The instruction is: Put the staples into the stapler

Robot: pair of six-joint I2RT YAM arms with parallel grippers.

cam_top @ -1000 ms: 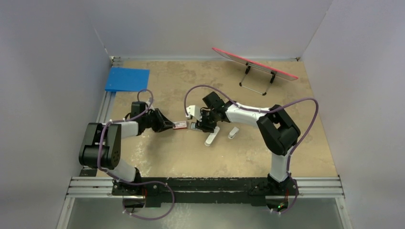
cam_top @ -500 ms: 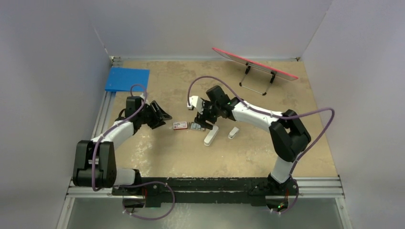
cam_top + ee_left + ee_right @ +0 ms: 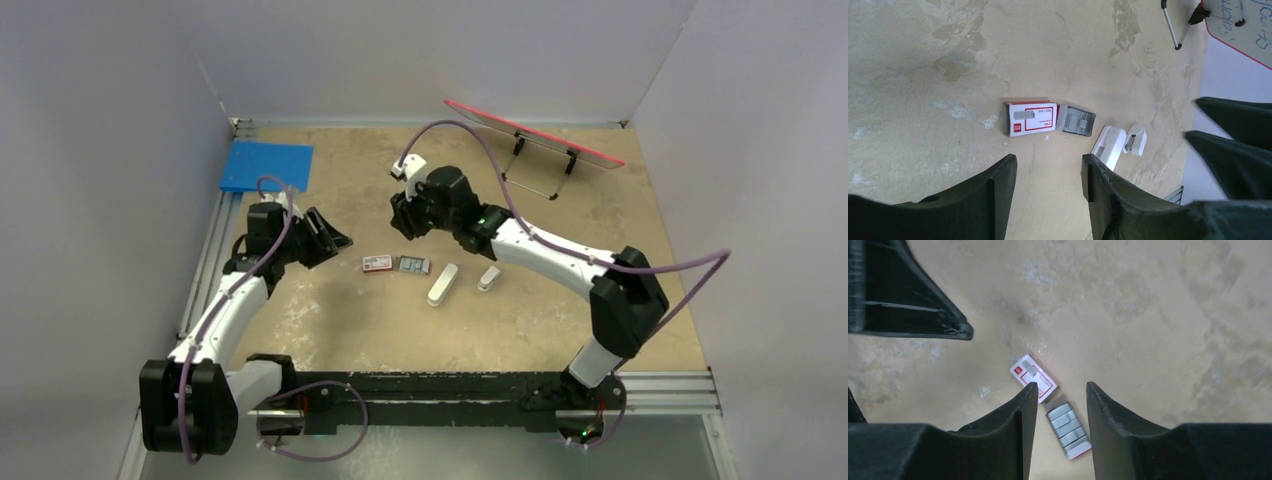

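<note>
Item: left claw [image 3: 325, 236], left centre of the top view. A second before, it was closed on the box [image 3: 377, 263]. It had since let go and drawn back toward the left, and its jaws stood apart with nothing between them. Item: right claw [image 3: 404, 222]. A second before, it was low over the staples [image 3: 412, 266], a little to the right of the box. It had since lifted away toward the upper centre, jaws apart and empty, and its wrist view looked down on the staples through the gap. Item: box, red and white, flat on the desk [image 3: 330, 320] at the centre, no longer held. Item: staples, a grey block, lying exposed just beside the box on its right, touching it or nearly so, and free of both claws. Item: stapler [image 3: 442, 284], a white bar to the lower right of the staples, near but apart, and unmoved over that second. Item: white piece [image 3: 488, 278], further right, likewise unmoved. Assessment: the staples were out of the box and ready to take, but none had reached the stapler. The likely next work was opening the stapler and lifting a strip, a fiddly pick given how flat the block lay.
</note>
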